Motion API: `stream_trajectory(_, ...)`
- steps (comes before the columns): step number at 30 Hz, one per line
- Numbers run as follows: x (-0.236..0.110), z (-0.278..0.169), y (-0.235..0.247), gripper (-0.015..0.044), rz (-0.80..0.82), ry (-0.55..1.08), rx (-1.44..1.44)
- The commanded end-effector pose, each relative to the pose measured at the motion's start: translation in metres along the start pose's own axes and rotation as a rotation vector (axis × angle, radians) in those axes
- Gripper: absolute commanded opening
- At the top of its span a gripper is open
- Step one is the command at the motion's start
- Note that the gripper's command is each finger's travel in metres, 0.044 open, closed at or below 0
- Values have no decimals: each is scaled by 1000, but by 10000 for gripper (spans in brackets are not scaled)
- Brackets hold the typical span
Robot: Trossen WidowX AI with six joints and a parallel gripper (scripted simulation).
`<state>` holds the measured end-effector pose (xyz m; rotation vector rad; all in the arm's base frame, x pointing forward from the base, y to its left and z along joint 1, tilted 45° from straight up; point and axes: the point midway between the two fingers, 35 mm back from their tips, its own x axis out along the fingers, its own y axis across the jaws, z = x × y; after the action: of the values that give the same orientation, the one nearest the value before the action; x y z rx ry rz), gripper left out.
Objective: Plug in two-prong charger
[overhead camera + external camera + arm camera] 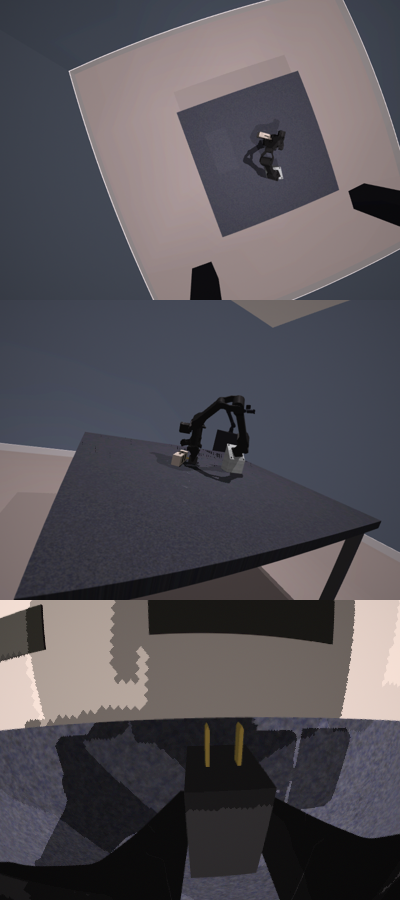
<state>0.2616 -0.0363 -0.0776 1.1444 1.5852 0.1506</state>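
My gripper [218, 797] [192, 457] is shut on the dark charger [226, 817]. Its two brass prongs [223, 745] point forward at the beige power strip [227, 677] [178, 458] [264, 135]. In the wrist view the strip's face fills the top. A long dark outlet slot [240, 612] lies above the prongs, and part of another slot [23, 632] shows at the left edge. The prong tips stand just short of the strip's lower edge, below the slot. The strip rests on the dark table [161, 519], and the charger is low beside it.
The arm's white base block [233, 462] [278, 172] stands on the table to the right of the strip. A dark box [224, 439] sits behind the base. The table's edges lie far from the gripper.
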Motion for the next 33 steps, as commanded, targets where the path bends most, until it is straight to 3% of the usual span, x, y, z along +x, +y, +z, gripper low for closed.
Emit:
stream_trajectory(1,-1,2,2,0,5,-3,4)
stream_trajectory(33,-1,4,1,0,5,-3,4)
